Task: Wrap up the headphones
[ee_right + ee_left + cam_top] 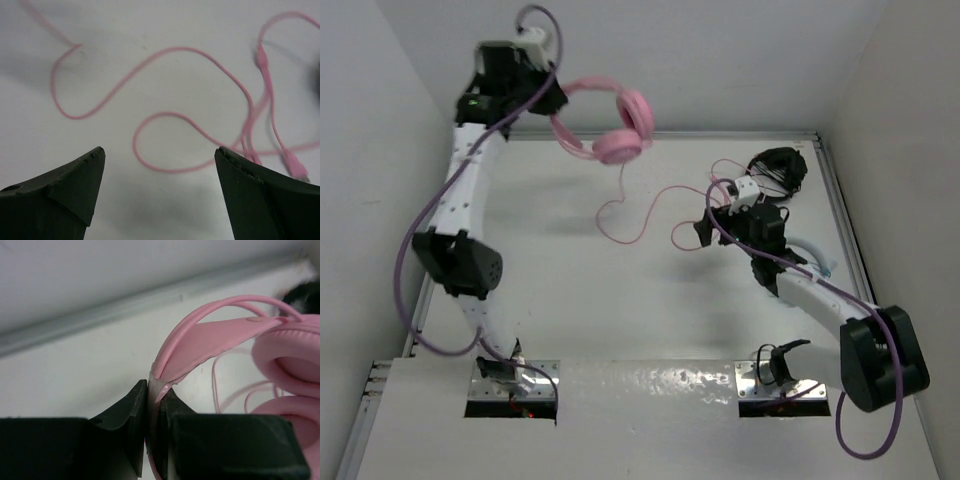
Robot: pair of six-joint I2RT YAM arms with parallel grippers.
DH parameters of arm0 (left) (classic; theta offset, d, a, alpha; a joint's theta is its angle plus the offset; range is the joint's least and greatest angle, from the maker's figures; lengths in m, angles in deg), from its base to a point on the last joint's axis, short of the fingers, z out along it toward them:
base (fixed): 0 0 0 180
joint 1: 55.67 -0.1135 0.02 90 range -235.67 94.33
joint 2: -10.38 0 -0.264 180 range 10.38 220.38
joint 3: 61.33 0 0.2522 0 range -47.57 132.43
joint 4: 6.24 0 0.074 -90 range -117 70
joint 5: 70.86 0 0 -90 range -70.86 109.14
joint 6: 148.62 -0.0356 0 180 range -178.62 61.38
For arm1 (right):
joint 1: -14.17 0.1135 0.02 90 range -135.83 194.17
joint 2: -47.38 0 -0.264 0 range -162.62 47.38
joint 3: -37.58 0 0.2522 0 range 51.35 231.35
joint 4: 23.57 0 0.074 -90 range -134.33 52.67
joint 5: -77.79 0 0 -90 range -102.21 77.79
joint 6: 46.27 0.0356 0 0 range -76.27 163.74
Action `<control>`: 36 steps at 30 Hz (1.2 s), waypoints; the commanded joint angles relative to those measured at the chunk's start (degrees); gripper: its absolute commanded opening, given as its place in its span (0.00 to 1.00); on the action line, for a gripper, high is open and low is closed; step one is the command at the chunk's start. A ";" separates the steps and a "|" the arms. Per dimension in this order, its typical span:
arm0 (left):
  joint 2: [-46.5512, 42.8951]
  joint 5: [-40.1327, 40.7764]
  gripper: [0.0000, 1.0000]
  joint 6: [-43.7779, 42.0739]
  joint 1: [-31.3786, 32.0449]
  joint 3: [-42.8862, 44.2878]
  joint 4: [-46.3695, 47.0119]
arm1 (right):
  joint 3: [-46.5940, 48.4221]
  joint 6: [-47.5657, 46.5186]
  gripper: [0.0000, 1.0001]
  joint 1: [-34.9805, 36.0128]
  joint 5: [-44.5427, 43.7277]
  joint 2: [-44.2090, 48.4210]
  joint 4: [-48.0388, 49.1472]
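The left gripper (155, 412) pinches the thin headband (210, 340) of the headphones (618, 128), which hang at upper centre of the top view. That bite looks slight and may slip. The right gripper (159, 156) hovers wide above the cable (165, 117), whose loose loops could snag or slide away.

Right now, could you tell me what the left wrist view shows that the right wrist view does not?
Only the left wrist view: the left gripper shut on the headband, with the earcups to its right and a rail behind. Only the right wrist view: the right gripper open above the table, and the plug lying by one finger. Both: the pink cable loose on the white table.
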State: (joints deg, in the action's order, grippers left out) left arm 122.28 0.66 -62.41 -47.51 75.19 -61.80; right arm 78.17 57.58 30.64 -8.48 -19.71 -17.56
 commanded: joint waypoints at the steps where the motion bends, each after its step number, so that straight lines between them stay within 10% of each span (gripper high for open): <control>1: -11.24 -5.34 0.00 9.94 -2.79 4.68 1.37 | 7.61 -3.99 0.90 3.90 9.45 -4.61 11.14; 13: -17.06 -4.81 0.00 11.88 -3.68 4.86 -0.21 | 11.84 -7.51 0.99 15.25 15.44 -20.35 41.21; 26: -16.53 -8.41 0.00 12.85 -3.68 3.90 -0.03 | 17.90 1.63 0.96 17.02 2.35 -41.09 61.44; 30: -16.54 -8.85 0.00 12.58 -3.68 2.49 -0.21 | 19.93 1.09 0.73 17.02 -0.73 -44.08 64.06; 34: -16.53 -10.52 0.00 12.84 -3.77 0.03 0.14 | 20.63 1.97 0.15 17.02 -3.54 -46.64 69.61; 36: -16.71 -10.61 0.00 12.76 -3.94 -0.76 0.40 | 19.93 1.54 0.02 17.02 -4.59 -45.68 70.14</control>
State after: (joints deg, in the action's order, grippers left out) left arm 108.88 -6.97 -52.70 -50.92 74.66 -66.13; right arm 97.06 58.72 47.47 -9.69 -65.90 35.64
